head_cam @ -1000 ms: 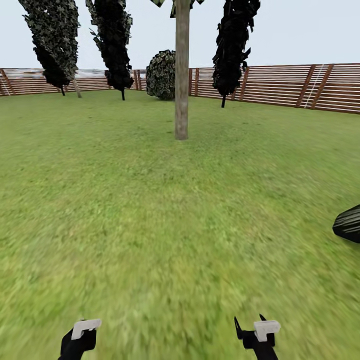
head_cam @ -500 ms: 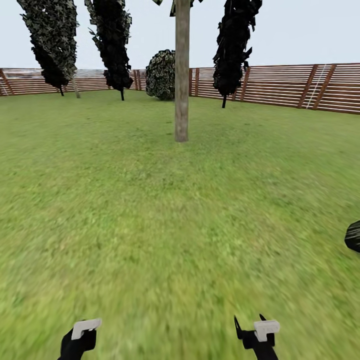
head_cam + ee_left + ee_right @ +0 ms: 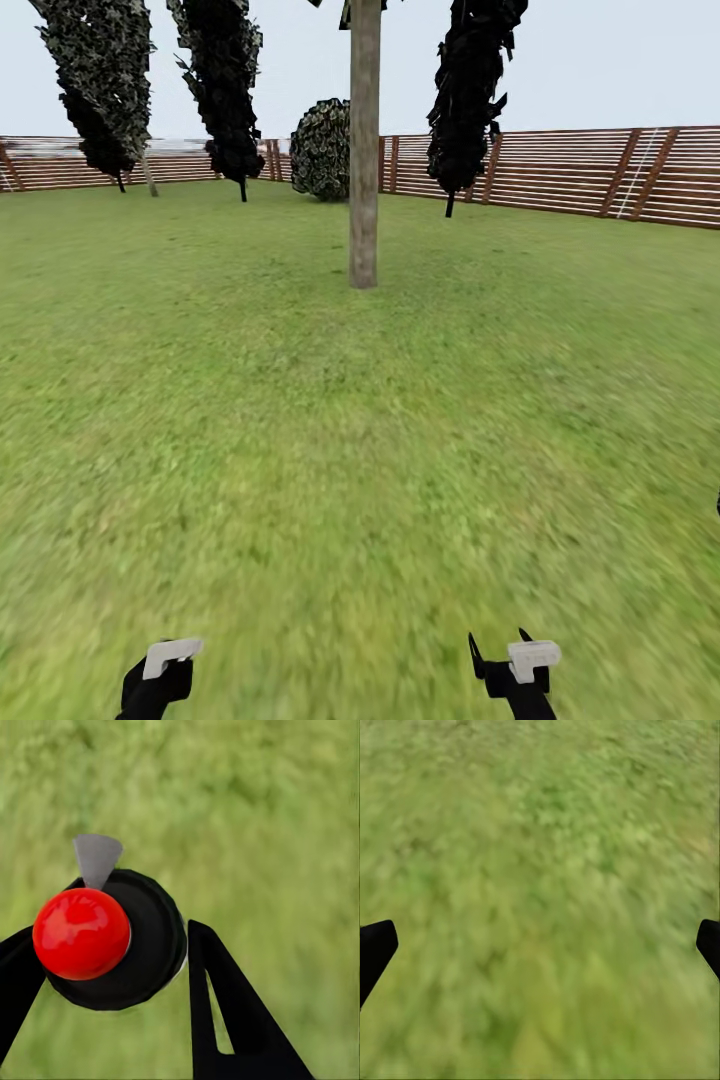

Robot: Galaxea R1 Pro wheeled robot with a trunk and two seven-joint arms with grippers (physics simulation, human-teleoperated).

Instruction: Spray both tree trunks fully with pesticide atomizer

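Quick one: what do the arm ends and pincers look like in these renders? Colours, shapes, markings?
In the head view both arm ends are matte black, each topped with a small white rectangular block: left pincer, right pincer. The right shows thin pointed black prongs. In the left wrist view the fingers are flat black wedges with a triangular cut-out. No cables or markings visible.

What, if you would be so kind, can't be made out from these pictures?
- Tree trunk: crown cut off by head view's top edge.
- Atomizer in left gripper: body hidden beneath its red cap, left wrist view.
- Right gripper: fingertips cut by right wrist view's side edges.
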